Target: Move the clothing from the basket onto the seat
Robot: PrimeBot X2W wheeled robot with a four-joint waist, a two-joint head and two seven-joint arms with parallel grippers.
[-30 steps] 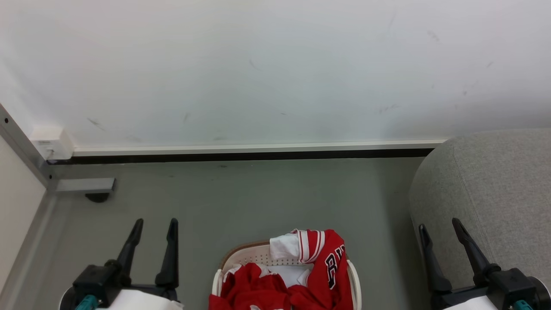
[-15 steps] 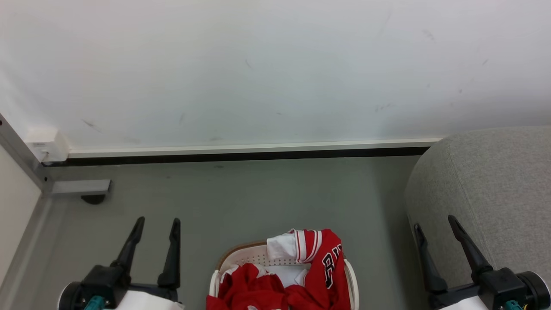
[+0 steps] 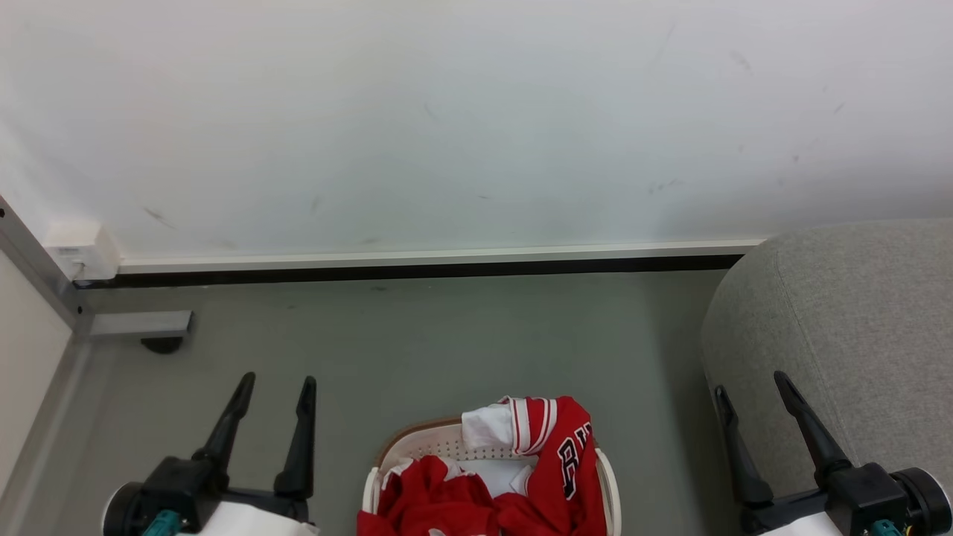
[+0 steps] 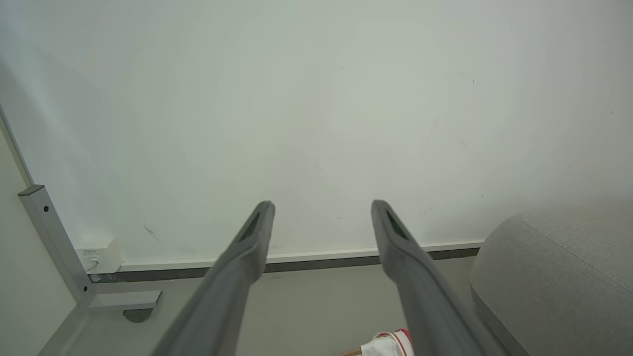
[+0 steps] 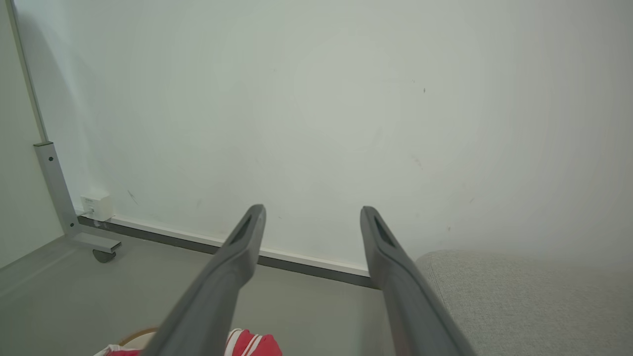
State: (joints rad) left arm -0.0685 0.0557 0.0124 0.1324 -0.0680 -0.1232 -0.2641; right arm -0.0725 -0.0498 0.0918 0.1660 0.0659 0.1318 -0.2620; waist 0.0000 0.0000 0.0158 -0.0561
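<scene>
while the white wall [image 3: 476,112] takes up the upper half of the head view, marked with a few faint scuffs, the grey-green floor [image 3: 447,335] spreads below it, parted from it by a white skirting strip [image 3: 447,257] over a dark line. the seat [image 3: 856,320], rounded and covered in light grey woven fabric, bulges in from the right edge and stands against the wall. the basket [image 3: 417,435] sits on the floor at the bottom centre, left of the seat and apart from it, its perforated white wall and brown rim showing at the far side. the clothing [image 3: 551,476] lies heaped inside the basket: red folds fill the near part, and a jersey with dark white-edged lettering [image 3: 573,454] drapes over the right rim, a red-and-white striped cuff [image 3: 532,424] and a white patch of cloth at its top. the left gripper [image 3: 278,380] hangs over bare floor left of the basket, fingers spread wide with nothing between them. the right gripper [image 3: 749,383] hangs right of the basket, in front of the seat's near flank, likewise spread wide and holding nothing. at the far left a grey metal post [image 3: 37,260] slants down to a flat foot [image 3: 141,322] with a dark caster [image 3: 162,344] under it. a small white box [image 3: 78,246] sits at the wall's base beside the post.
</scene>
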